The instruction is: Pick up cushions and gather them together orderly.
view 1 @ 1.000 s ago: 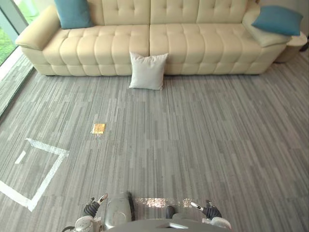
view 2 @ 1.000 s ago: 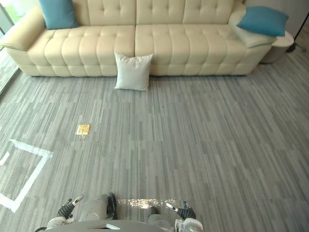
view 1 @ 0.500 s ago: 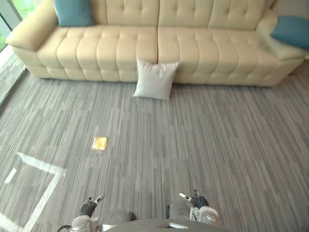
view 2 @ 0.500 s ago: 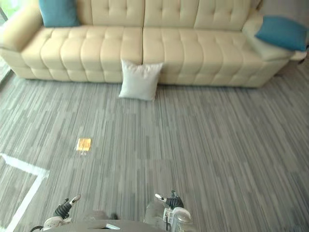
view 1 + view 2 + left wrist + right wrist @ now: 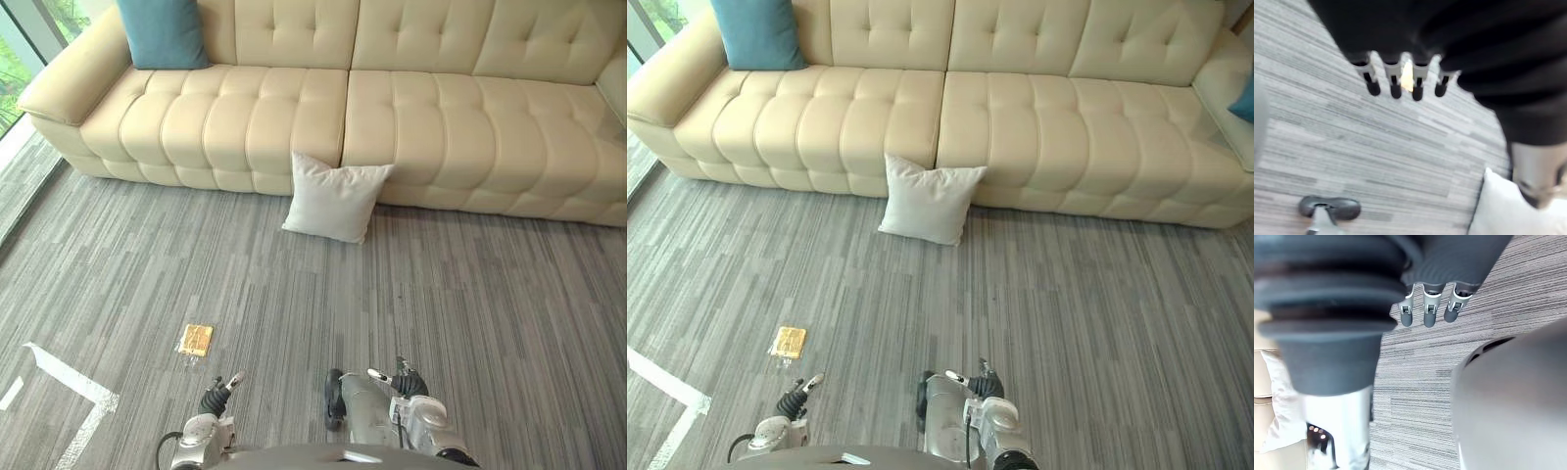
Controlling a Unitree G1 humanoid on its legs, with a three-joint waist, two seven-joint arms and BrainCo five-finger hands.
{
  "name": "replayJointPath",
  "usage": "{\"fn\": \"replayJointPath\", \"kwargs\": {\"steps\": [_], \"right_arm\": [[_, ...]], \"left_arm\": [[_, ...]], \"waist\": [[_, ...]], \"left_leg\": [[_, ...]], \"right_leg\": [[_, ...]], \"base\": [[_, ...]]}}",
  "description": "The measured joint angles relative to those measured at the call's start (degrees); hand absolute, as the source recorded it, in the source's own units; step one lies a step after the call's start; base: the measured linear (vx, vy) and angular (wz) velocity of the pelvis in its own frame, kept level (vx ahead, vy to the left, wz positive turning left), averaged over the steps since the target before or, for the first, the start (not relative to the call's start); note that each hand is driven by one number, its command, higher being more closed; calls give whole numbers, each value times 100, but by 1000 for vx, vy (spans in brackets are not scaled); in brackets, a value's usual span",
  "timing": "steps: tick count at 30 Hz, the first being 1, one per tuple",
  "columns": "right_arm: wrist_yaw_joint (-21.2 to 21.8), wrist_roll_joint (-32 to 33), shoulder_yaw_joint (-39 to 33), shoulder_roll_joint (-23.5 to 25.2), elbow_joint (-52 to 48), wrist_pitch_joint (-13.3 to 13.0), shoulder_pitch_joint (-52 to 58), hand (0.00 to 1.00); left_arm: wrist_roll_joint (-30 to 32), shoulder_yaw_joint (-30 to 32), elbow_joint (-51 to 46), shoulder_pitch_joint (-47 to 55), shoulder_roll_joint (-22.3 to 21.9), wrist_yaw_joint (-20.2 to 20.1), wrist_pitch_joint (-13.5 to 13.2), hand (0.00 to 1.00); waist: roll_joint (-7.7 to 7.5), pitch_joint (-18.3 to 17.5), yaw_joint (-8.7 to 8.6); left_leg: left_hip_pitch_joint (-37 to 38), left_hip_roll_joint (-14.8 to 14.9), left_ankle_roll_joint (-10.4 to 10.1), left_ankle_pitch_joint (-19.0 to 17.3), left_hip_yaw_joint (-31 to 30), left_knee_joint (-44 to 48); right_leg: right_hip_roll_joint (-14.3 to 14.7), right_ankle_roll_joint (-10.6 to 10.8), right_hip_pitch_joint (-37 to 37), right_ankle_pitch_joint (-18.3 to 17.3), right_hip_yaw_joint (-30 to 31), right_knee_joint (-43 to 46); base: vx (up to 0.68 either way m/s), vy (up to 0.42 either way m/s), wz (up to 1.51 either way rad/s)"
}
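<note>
My left hand [image 5: 1400, 61]: silver fingers [image 5: 1373, 77], dark tips, black cover [image 5: 1464, 34]. My right hand [image 5: 1442, 271]: matching silver fingers, dark ribbed wrist cover [image 5: 1322, 308].

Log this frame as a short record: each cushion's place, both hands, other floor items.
white cushion: on the floor, leaning against the sofa front
teal cushion: on the sofa seat, robot's left end
second teal cushion: edge visible at the sofa's right end
left hand: low, open, holding nothing
right hand: low, open, holding nothing
floor items: small yellow item and white tape mark, to the robot's left
</note>
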Motion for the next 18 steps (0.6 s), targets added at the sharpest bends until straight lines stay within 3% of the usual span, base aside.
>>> {"fn": "replayJointPath", "kwargs": {"steps": [2,3,4,5,6,7,9,11,12,13,14,16,18], "right_arm": [[-4,0,-32,79,-4,-2,-40,0],[-4,-5,-18,87,17,-8,-19,0],[-4,-5,-13,85,27,-7,-21,0],[-4,-2,24,102,74,2,-28,0],[-5,-3,20,323,64,-12,55,0],[-3,-3,21,385,62,-14,66,0],[8,-4,29,532,79,-7,87,0],[25,-10,51,584,166,-8,32,0],[76,-15,148,570,269,-3,-93,0],[96,-22,159,569,270,-14,-141,0],[96,-26,169,565,270,-14,-159,0],[97,-86,329,500,266,-37,-215,0],[99,-102,454,430,247,-53,-227,0]], "left_arm": [[1,-8,-12,26,24,1,-4,0],[-56,-89,-12,130,40,14,-13,0],[-73,-98,-11,139,43,12,-21,0],[-122,-116,16,165,92,12,-52,0],[-114,-115,25,159,243,4,-66,0],[-113,-114,48,155,291,3,-67,0],[-130,-102,188,130,403,1,-60,0],[-125,-107,288,118,425,4,-54,0],[-129,-119,401,115,440,7,-51,0],[-147,-163,468,102,442,10,-32,0],[-155,-197,485,101,447,11,-28,0],[-167,-419,596,103,463,6,-1,0],[-171,-516,619,96,471,7,18,0]], "waist": [[-55,18,62],[-18,-63,118],[-14,-69,129],[-73,-213,142],[-401,-366,87],[-501,-413,62],[-674,-520,99],[-669,-528,145],[-647,-513,137],[-604,-485,96],[-587,-474,84],[-503,-465,20],[-465,-462,-19]], "left_leg": [[-253,-297,-1,-32,-150,-1348],[-261,-553,-152,503,-727,-3000],[-250,-556,-190,656,-754,-2995],[-161,-711,4,1111,-778,-2988],[-172,-899,142,819,-552,-2866],[-172,-946,171,720,-484,-2812],[-28,-959,326,486,-126,-2670],[309,-963,432,360,173,-2765],[735,-968,528,303,357,-3017],[1063,-978,564,274,366,-3227],[1175,-979,565,270,367,-3303],[1760,-966,555,276,406,-3820],[1960,-943,549,279,434,-4018]], "right_leg": [[-187,165,238,-153,279,-126],[-244,403,317,-407,642,-162],[-238,415,328,-427,688,-156],[-346,445,368,-517,1022,-159],[-591,433,361,-529,1272,-163],[-653,440,311,-514,1350,-121],[-751,480,106,-408,1645,295],[-792,643,-181,-239,1697,1060],[-813,866,-536,5,1576,1992],[-878,863,-745,-79,1215,2607],[-895,831,-801,-145,1070,2765],[-914,525,-1164,-586,112,3168],[-922,451,-1497,-741,-401,2849]], "base": [[420,258,-81],[301,244,-85],[496,410,-112],[465,339,-74],[555,396,-72],[357,231,-46],[377,221,-63],[460,211,-76],[390,145,-66],[291,95,-53],[214,62,-25],[236,32,-10],[205,-24,-1]]}}
